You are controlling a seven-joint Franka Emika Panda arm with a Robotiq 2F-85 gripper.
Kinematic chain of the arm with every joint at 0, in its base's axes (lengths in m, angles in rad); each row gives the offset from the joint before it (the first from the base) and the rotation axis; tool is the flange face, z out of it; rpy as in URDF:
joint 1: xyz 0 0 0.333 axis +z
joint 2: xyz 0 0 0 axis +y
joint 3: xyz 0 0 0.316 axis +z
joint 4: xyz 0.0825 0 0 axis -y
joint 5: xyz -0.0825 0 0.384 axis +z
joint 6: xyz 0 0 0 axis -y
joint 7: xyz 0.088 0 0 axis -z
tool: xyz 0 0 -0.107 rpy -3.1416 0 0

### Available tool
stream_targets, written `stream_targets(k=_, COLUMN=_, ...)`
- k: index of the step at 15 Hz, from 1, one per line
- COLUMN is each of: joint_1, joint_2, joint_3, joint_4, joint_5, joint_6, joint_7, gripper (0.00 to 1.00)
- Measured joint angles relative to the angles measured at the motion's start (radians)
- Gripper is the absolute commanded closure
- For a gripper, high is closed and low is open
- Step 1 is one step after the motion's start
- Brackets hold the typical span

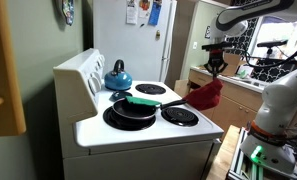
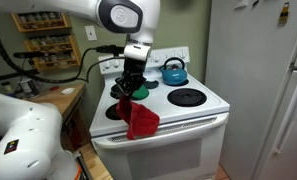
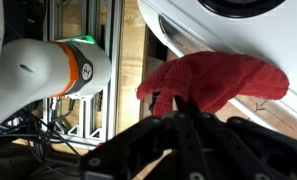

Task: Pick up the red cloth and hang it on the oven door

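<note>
We see the cloth (image 2: 141, 120) hanging straight down from the claw (image 2: 129, 93), bunched at the top and spreading into a loose red fold below. The claw is closed on the cloth's upper edge, so the cloth sits directly under the fingertips, off every surface. In an exterior view the cloth (image 1: 206, 95) dangles beneath the claw (image 1: 217, 70), just off the stove's front. In the wrist view the cloth (image 3: 213, 80) fills the middle right, one end drawn into the dark fingers (image 3: 178, 125) at the bottom.

The cloth hangs in front of the stove's (image 2: 213, 105) front edge, near one front corner, covering part of the handle (image 2: 183, 124) above the oven door (image 2: 178, 150). We cannot tell whether it touches the handle.

On the stove top behind, we find a black pan (image 1: 133, 108) with a green item (image 1: 143, 101) on it and a blue kettle (image 2: 173, 71) at the back. A fridge (image 1: 138, 35) stands beyond the stove.
</note>
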Motion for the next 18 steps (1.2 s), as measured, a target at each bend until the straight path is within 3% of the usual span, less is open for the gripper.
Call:
stream_targets(k=7, joint_1=-0.038, joint_2=0.035, joint_3=-0.046, joint_4=-0.020, joint_5=0.055, joint_6=-0.007, joint_7=0.209, gripper=0.99)
stream_targets(k=12, joint_1=-0.044, joint_2=0.008, joint_3=-0.090, joint_4=-0.051, joint_5=0.171, joint_6=-0.008, joint_7=0.270, gripper=0.99)
stream_targets(k=18, joint_1=-0.054, joint_2=-0.077, joint_3=-0.090, joint_4=-0.101, joint_5=0.192, joint_6=-0.008, joint_7=0.317, gripper=0.99)
